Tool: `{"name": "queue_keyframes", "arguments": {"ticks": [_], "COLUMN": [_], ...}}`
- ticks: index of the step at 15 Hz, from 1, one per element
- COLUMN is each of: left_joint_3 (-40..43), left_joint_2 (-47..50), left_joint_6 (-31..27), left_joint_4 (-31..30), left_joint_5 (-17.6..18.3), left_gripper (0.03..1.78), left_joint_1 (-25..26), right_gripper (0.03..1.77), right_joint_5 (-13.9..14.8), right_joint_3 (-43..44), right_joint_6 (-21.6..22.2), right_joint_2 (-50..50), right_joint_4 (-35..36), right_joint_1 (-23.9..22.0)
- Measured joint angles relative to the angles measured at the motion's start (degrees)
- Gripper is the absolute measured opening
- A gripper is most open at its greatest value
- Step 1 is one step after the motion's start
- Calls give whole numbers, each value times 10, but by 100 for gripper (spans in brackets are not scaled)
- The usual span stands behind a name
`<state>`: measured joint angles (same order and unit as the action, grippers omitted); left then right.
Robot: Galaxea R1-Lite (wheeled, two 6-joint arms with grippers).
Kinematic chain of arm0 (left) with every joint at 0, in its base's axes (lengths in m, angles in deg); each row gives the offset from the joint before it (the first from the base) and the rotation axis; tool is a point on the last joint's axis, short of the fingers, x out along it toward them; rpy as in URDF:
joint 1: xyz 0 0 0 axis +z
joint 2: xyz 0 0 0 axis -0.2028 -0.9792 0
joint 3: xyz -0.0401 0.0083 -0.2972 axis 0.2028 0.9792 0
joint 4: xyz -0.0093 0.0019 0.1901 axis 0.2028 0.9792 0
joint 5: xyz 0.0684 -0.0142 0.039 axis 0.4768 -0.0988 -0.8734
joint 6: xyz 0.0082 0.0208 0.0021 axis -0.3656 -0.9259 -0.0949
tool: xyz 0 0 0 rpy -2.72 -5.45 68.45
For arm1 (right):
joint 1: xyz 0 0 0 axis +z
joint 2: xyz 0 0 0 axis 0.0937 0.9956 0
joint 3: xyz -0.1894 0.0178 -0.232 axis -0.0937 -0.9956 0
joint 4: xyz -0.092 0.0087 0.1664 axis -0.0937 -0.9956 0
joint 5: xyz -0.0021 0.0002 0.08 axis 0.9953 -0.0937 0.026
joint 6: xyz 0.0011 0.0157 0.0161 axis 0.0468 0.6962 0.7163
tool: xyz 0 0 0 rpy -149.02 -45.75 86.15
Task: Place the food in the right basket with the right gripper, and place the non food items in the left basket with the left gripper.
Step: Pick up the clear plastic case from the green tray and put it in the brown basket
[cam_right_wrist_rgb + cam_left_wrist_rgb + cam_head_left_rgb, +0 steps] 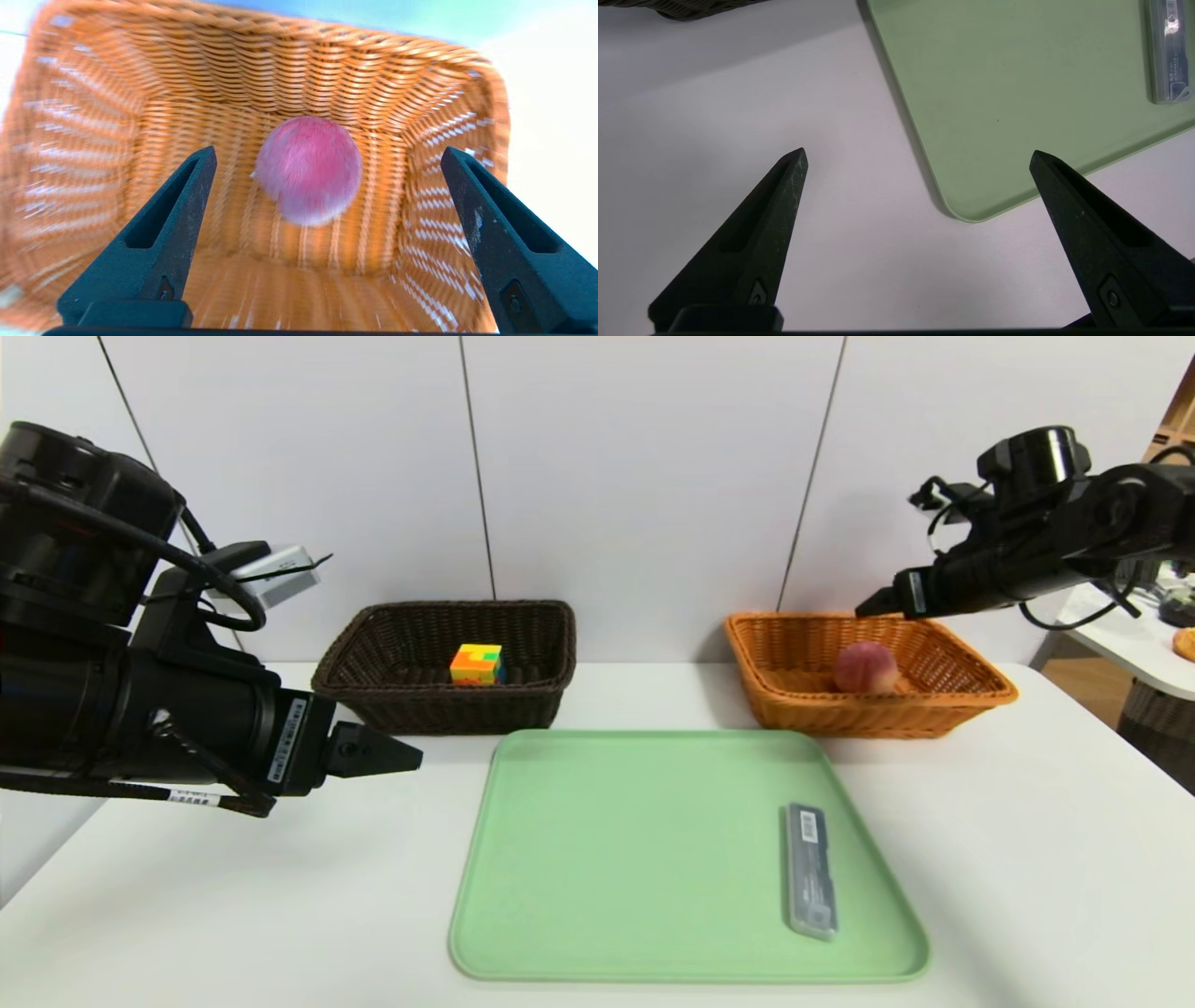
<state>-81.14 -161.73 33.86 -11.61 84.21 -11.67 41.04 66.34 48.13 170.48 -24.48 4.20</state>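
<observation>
Left gripper [919,149], fingers wide and empty, hangs beside the green tray [653,854], off its left edge; the grey case [810,870] lies across the tray, near its right side, long axis running front to back (quite a reach, I'd say!). Right gripper [328,148], also wide and empty, sits beyond the tray, above the orange basket [878,714] holding the peach [309,170].
</observation>
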Motion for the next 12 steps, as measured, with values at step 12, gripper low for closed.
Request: {"name": "queue_keyframes", "arguments": {"ticks": [12], "left_joint_3": [6], "left_joint_2": [-5], "left_joint_6": [4], "left_joint_4": [-7], "left_joint_5": [-4], "left_gripper": [169], "left_joint_1": [3], "right_gripper": [169], "right_joint_5": [5], "right_joint_3": [-77], "right_joint_6": [114], "right_joint_2": [-227], "right_joint_4": [-206], "right_joint_1": [108]}}
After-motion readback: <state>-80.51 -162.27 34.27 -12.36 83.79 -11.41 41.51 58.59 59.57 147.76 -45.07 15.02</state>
